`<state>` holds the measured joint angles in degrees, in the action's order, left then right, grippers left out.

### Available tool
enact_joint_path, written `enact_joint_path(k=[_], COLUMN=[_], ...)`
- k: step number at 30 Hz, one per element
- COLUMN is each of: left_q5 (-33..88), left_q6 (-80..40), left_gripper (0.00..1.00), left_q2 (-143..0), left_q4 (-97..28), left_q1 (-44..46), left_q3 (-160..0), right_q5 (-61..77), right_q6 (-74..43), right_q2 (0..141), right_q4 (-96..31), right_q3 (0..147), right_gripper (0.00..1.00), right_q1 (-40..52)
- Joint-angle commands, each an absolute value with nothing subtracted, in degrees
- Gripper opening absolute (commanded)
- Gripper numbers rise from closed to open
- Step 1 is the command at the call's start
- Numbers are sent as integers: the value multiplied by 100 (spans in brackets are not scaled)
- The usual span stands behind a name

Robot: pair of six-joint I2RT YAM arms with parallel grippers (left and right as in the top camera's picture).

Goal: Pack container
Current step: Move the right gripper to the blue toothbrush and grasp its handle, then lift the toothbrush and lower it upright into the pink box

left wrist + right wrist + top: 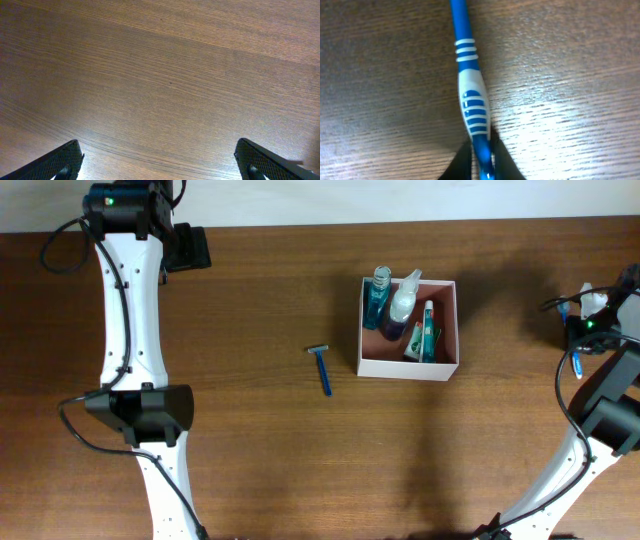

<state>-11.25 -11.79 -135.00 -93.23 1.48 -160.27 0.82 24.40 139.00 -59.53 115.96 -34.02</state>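
**Toothbrush pinched in the right tool, container well off to its left**

Closest to the lens in the right wrist view is a blue-and-white toothbrush (472, 107), gripped near its middle by the right tool (481, 162), whose jaws are narrowed onto the handle. It sticks out on both sides of the jaws. I cannot tell whether it is clear of the wood.

Going by size, the brown wooden surface (250, 450) comes first. On it, right of centre and toward the far side, stands the container (405, 367), well apart from the right tool. It holds a blue bottle (378, 295), a pale spray bottle (403, 305) and a green-and-white tube (425, 335). A blue razor (322, 365) lies alone to its left. The left tool (160, 165) hangs wide over bare wood at the far left, holding nothing.

My worries from here:
- Held only near its middle, the brush could swivel or slip out during the carry.
- If either free end catches the thin wall or the leaning bottles, the light box may slide or its contents topple.
- The flat razor will be awkward to pinch.
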Motion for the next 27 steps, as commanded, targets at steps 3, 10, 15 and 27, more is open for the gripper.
enact_joint_path(k=[3, 10, 15, 27], left_q5=[-1184, -1184, -1184, -1184], left_q6=[-1234, -1234, -1234, -1234], left_gripper=[99, 99, 99, 99], left_q2=[-13413, -13413, -13413, -13413], left_q4=[-9327, -9327, -9327, -9327], left_q1=[137, 137, 137, 137], left_q3=[-16013, -16013, -16013, -16013], right_q5=[14, 16, 137, 1068], right_q6=[2324, 2147, 1562, 276], right_q2=[14020, 14018, 14018, 13747], right_q4=[-6086, -6427, -7330, -9734], right_q3=[11596, 12064, 13288, 15950], right_gripper=[4, 4, 4, 4], right_q1=[-3341, -3183, -3000, -2053])
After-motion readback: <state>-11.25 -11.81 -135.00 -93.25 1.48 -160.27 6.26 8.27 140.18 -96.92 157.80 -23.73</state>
